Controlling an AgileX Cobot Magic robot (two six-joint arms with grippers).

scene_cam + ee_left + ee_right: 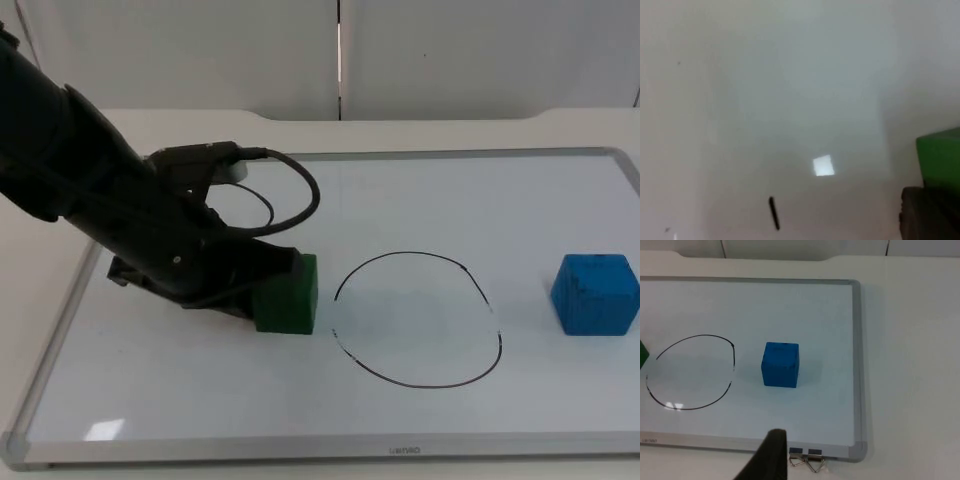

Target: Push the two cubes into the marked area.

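"On the whiteboard (560, 170), where do things sit?"

"Left gripper (262, 285) is low on the board, pressed against the green cube's (288, 294) outer side. That cube stands just left of the drawn circle (418, 318), so the ring lies straight beyond it, away from the gripper. I can't tell how far its fingers are spread."

"And the other cube?"

"Blue cube (595, 293) rests well right of the circle, untouched, nearer the right arm, which waits off the board's near edge. Right gripper (771, 460): finger spread unclear too."

"Their look?"

"Both solid, matte, squarely upright; green with one shadowed face."
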